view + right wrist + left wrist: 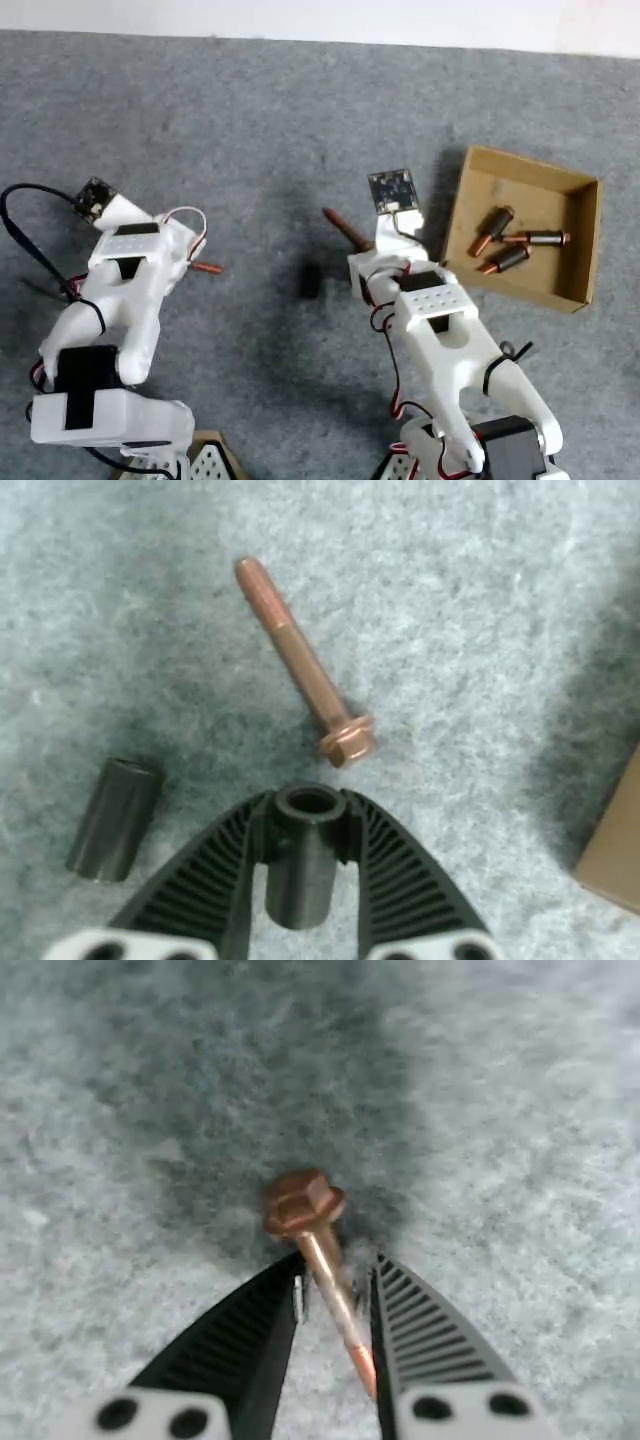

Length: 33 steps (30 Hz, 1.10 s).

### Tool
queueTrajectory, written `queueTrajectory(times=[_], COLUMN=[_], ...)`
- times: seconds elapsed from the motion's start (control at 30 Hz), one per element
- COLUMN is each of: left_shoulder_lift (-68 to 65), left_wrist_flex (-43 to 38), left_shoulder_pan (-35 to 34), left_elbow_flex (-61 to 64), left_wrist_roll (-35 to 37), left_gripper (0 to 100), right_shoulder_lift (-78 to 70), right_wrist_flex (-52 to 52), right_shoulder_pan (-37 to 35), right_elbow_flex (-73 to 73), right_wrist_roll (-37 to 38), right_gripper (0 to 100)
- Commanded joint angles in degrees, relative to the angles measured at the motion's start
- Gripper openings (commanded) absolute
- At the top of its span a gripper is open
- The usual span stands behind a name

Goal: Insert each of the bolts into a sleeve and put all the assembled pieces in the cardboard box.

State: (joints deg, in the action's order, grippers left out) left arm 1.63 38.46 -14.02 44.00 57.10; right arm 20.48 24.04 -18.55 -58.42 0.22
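Right gripper (308, 805) pinches a sleeve (300, 880), its bore open. Left gripper (338, 1270) straddles a bolt's shank, not yet gripped, seemingly skewed. Line the shank squarely with the bore before pushing. Three assemblies (505, 242) lie in the box (590, 240).

No text, label, number or sign can be read, not on the cardboard box (590, 240), any bolt (300, 660) or sleeve (115, 820) (any print on the camera boards (392, 190) is too small to tell).

Grey felt-like table (250, 120) bears a cardboard box (555, 265), a loose bolt (346, 230) and, seemingly, a dark sleeve (312, 280).
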Motion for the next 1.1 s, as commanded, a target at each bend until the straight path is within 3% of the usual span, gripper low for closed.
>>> queueTrajectory(times=[0.0, 0.47, 0.73, 0.93, 1.07], left_shoulder_lift=[0.04, -5.05, -17.54, -20.18, -20.35], left_wrist_flex=[-0.35, -0.09, 19.87, 21.27, 21.36], left_shoulder_pan=[-1.01, -1.01, -2.15, -4.62, -4.7], left_elbow_flex=[-0.75, -5.67, -23.87, -26.51, -26.51], left_wrist_roll=[0.09, 0.0, 0.18, 0.18, 0.18], left_gripper=[10, 10, 9, 9, 0], right_shoulder_lift=[2.07, 2.07, 2.07, 2.07, 2.07], right_wrist_flex=[-1.27, -1.27, -1.27, -1.27, -1.27], right_shoulder_pan=[0.22, 0.22, 0.22, 0.22, 0.22], right_elbow_flex=[0.31, 0.31, 0.31, 0.31, 0.31], right_wrist_roll=[0.62, 0.62, 0.62, 0.62, 0.62], right_gripper=[0.9, 0.9, 0.9, 0.9, 0.9])
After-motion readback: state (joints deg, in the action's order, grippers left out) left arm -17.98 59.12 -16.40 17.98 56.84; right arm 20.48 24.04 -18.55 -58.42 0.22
